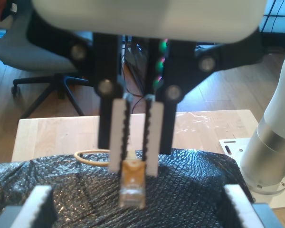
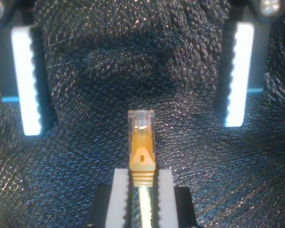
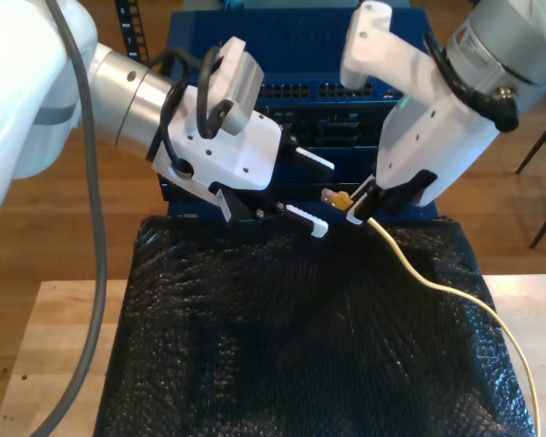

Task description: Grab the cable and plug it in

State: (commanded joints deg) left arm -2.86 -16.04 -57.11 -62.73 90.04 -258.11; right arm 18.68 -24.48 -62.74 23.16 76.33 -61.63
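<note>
The yellow cable (image 3: 437, 282) runs over the black sheet from the exterior view's lower right up to my second gripper (image 3: 357, 211). That gripper is shut on the cable just behind its clear-yellowish plug (image 2: 141, 137), and the plug (image 1: 133, 187) sticks out past the fingertips. Facing it, my first gripper (image 3: 318, 194) stands open, its white pads (image 2: 27, 80) spread wide. The plug (image 3: 335, 197) points into the gap between those pads, touching neither. In the first wrist view my second gripper (image 1: 133, 170) hangs down shut on the plug.
A black bubble-textured sheet (image 3: 282, 337) covers the wooden table (image 3: 55, 337). Behind both grippers stands a blue rack with a row of network ports (image 3: 346, 91). The other arm's white base (image 1: 270, 152) and an office chair (image 1: 42, 52) appear in the first wrist view.
</note>
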